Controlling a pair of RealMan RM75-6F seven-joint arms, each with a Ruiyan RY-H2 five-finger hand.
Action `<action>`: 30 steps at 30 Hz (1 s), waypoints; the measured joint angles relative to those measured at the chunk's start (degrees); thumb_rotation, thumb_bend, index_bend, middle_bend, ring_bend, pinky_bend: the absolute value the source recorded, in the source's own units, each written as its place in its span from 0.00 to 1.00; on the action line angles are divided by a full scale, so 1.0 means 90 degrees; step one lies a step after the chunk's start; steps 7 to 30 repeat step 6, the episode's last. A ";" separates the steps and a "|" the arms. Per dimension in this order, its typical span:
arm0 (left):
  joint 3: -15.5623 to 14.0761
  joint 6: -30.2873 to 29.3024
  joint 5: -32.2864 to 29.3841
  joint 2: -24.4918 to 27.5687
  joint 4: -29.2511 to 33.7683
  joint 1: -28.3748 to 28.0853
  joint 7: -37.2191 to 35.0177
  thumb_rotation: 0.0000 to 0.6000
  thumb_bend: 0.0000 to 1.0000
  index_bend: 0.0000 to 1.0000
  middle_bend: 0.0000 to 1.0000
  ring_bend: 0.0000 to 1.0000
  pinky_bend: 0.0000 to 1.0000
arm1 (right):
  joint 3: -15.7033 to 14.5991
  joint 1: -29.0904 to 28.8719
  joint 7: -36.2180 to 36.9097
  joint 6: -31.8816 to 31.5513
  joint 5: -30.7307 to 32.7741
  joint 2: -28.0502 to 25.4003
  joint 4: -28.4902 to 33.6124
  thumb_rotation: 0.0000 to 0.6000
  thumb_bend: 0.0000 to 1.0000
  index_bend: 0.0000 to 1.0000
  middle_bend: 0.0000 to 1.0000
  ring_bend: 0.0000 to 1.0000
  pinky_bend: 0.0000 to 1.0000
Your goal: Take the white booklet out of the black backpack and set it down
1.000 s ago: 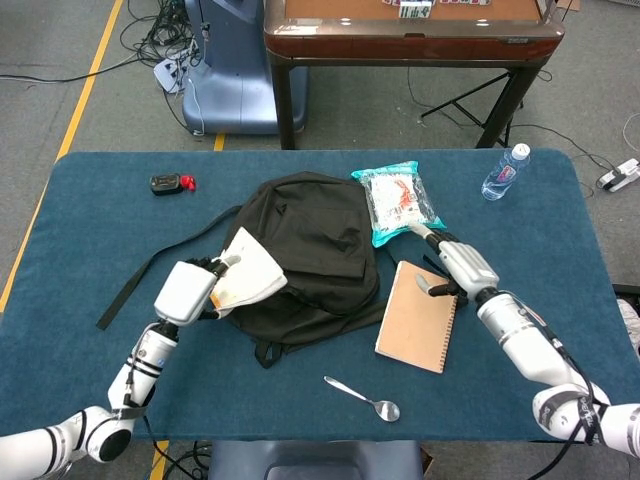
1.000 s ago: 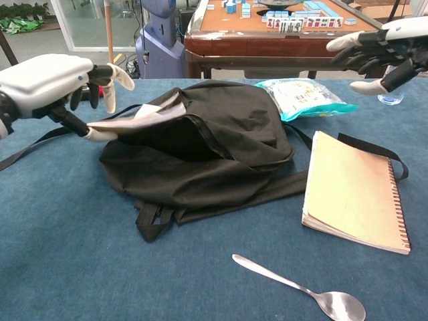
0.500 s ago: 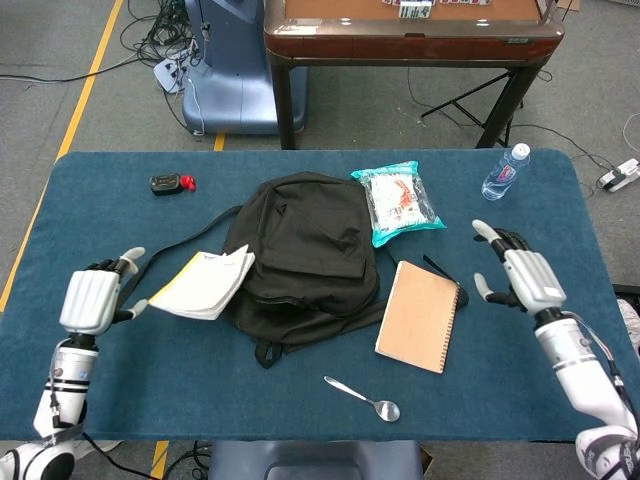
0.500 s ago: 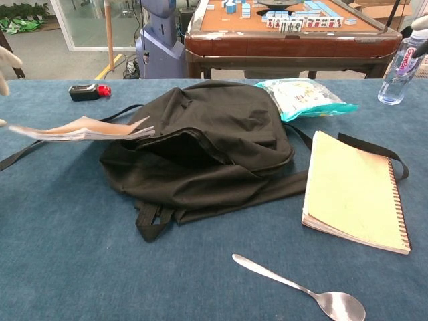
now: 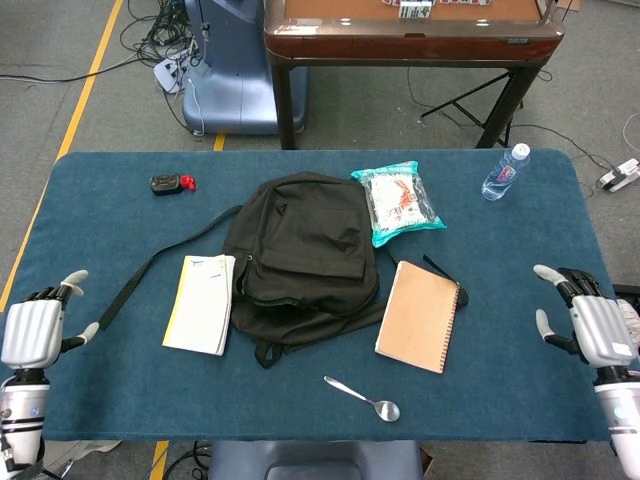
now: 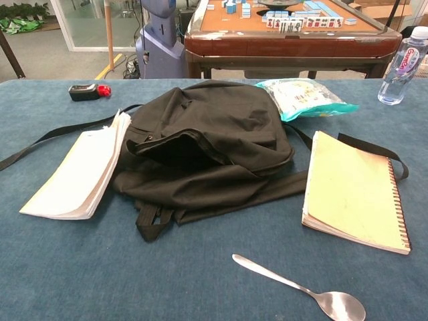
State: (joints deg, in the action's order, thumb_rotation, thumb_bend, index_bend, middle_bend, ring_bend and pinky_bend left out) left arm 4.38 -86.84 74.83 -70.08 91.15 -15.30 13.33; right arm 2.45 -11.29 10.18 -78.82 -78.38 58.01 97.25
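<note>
Blue surface [image 5: 500,380] is carrying everything; black backpack [image 5: 305,255] is lying flat at its centre, a strap trailing off to the left; white booklet [image 5: 200,304] is lying closed on the surface just beside the backpack's left edge, outside it, its edge touching or nearly touching the fabric; tan spiral notebook [image 5: 417,316] is lying on the backpack's other side, over a strap; teal snack bag [image 5: 397,202] is sitting at the backpack's far corner; left hand [image 5: 32,333] is hanging at the left edge, fingers spread, holding nothing; right hand [image 5: 596,328] is sitting at the right edge, fingers spread, holding nothing; water bottle [image 5: 505,172] is standing upright far right; spoon [image 5: 364,398] is lying near the front edge.
</note>
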 measured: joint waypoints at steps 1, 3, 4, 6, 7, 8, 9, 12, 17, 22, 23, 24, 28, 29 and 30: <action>-0.0010 -0.0046 0.0029 0.0009 0.0017 0.0038 0.0020 1.00 0.17 0.28 0.41 0.42 0.45 | -0.0019 0.0064 -0.0013 -0.0092 -0.0043 0.0019 -0.0040 1.00 0.45 0.19 0.26 0.14 0.09; -0.0039 -0.0133 0.0102 0.0034 0.0060 0.0130 0.0066 1.00 0.17 0.28 0.41 0.42 0.45 | -0.0058 0.0220 -0.0036 -0.0300 -0.0136 0.0058 -0.0122 1.00 0.45 0.19 0.26 0.14 0.09; -0.0054 -0.0158 0.0124 0.0046 0.0084 0.0167 0.0092 1.00 0.17 0.28 0.41 0.42 0.45 | -0.0071 0.0285 -0.0040 -0.0382 -0.0169 0.0072 -0.0150 1.00 0.45 0.19 0.26 0.14 0.09; -0.0085 -0.0215 0.0173 0.0076 0.0157 0.0244 0.0145 1.00 0.17 0.28 0.41 0.42 0.45 | -0.0092 0.0428 -0.0034 -0.0549 -0.0224 0.0104 -0.0200 1.00 0.45 0.20 0.26 0.14 0.09; -0.0085 -0.0215 0.0173 0.0076 0.0157 0.0244 0.0145 1.00 0.17 0.28 0.41 0.42 0.45 | -0.0092 0.0428 -0.0034 -0.0549 -0.0224 0.0104 -0.0200 1.00 0.45 0.20 0.26 0.14 0.09; -0.0085 -0.0215 0.0173 0.0076 0.0157 0.0244 0.0145 1.00 0.17 0.28 0.41 0.42 0.45 | -0.0092 0.0428 -0.0034 -0.0549 -0.0224 0.0104 -0.0200 1.00 0.45 0.20 0.26 0.14 0.09; -0.0085 -0.0215 0.0173 0.0076 0.0157 0.0244 0.0145 1.00 0.17 0.28 0.41 0.42 0.45 | -0.0092 0.0428 -0.0034 -0.0549 -0.0224 0.0104 -0.0200 1.00 0.45 0.20 0.26 0.14 0.09; -0.0085 -0.0215 0.0173 0.0076 0.0157 0.0244 0.0145 1.00 0.17 0.28 0.41 0.42 0.45 | -0.0092 0.0428 -0.0034 -0.0549 -0.0224 0.0104 -0.0200 1.00 0.45 0.20 0.26 0.14 0.09; -0.0085 -0.0215 0.0173 0.0076 0.0157 0.0244 0.0145 1.00 0.17 0.28 0.41 0.42 0.45 | -0.0092 0.0428 -0.0034 -0.0549 -0.0224 0.0104 -0.0200 1.00 0.45 0.20 0.26 0.14 0.09; -0.0085 -0.0215 0.0173 0.0076 0.0157 0.0244 0.0145 1.00 0.17 0.28 0.41 0.42 0.45 | -0.0092 0.0428 -0.0034 -0.0549 -0.0224 0.0104 -0.0200 1.00 0.45 0.20 0.26 0.14 0.09; -0.0085 -0.0215 0.0173 0.0076 0.0157 0.0244 0.0145 1.00 0.17 0.28 0.41 0.42 0.45 | -0.0092 0.0428 -0.0034 -0.0549 -0.0224 0.0104 -0.0200 1.00 0.45 0.20 0.26 0.14 0.09; -0.0085 -0.0215 0.0173 0.0076 0.0157 0.0244 0.0145 1.00 0.17 0.28 0.41 0.42 0.45 | -0.0092 0.0428 -0.0034 -0.0549 -0.0224 0.0104 -0.0200 1.00 0.45 0.20 0.26 0.14 0.09; -0.0085 -0.0215 0.0173 0.0076 0.0157 0.0244 0.0145 1.00 0.17 0.28 0.41 0.42 0.45 | -0.0092 0.0428 -0.0034 -0.0549 -0.0224 0.0104 -0.0200 1.00 0.45 0.20 0.26 0.14 0.09; -0.0085 -0.0215 0.0173 0.0076 0.0157 0.0244 0.0145 1.00 0.17 0.28 0.41 0.42 0.45 | -0.0092 0.0428 -0.0034 -0.0549 -0.0224 0.0104 -0.0200 1.00 0.45 0.20 0.26 0.14 0.09; -0.0085 -0.0215 0.0173 0.0076 0.0157 0.0244 0.0145 1.00 0.17 0.28 0.41 0.42 0.45 | -0.0092 0.0428 -0.0034 -0.0549 -0.0224 0.0104 -0.0200 1.00 0.45 0.20 0.26 0.14 0.09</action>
